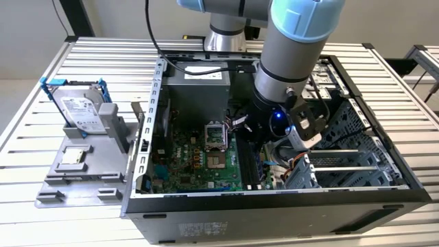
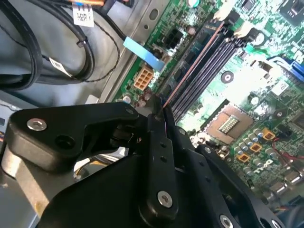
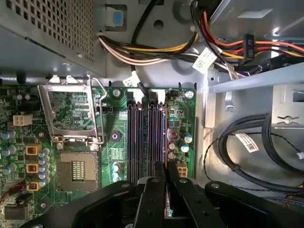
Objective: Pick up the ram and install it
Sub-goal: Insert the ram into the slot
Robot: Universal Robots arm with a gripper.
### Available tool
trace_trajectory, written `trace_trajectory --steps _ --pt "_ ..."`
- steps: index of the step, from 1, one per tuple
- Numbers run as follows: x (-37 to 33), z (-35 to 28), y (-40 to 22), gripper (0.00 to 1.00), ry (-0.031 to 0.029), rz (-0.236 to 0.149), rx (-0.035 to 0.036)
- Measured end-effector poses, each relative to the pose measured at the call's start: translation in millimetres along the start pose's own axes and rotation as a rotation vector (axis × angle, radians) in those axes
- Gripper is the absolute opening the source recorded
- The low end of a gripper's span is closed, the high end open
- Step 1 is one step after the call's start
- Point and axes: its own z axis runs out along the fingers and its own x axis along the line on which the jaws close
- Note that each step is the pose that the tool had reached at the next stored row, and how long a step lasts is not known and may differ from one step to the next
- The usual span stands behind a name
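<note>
The ram [image 2: 192,64] is a slim dark stick seen edge-on. It runs from my fingertips along the black memory slots [image 2: 211,59] of the green motherboard [image 2: 266,95]. My gripper [image 2: 159,107] is shut on its near end. In the first wrist view the gripper [image 3: 166,173] stands over the slots [image 3: 145,137], at the slot nearest the board's edge. Whether the ram sits in that slot or just above it, I cannot tell. In the exterior view the arm [image 1: 288,56] reaches down into the open computer case [image 1: 274,206].
A bare processor socket [image 3: 76,171] lies beside the slots. Bundled cables [image 3: 156,47] and black leads [image 3: 247,152] run close by. Outside the case, a grey fixture [image 1: 82,180] on the exterior view's left holds a hard drive [image 1: 82,110] and a square chip [image 1: 74,156].
</note>
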Motion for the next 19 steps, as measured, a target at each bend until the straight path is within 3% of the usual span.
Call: trace_trajectory --steps 4,8,14,19 --pt "4.3 0.0 -0.3 0.0 0.0 0.0 -0.0001" --pt "-0.1 1.0 -0.3 0.0 0.0011 0.0 0.0003" --pt "-0.7 -2.4 -0.2 0.0 0.008 0.005 0.0013" --pt "-0.9 -3.1 0.2 0.0 0.0099 0.01 0.0058"
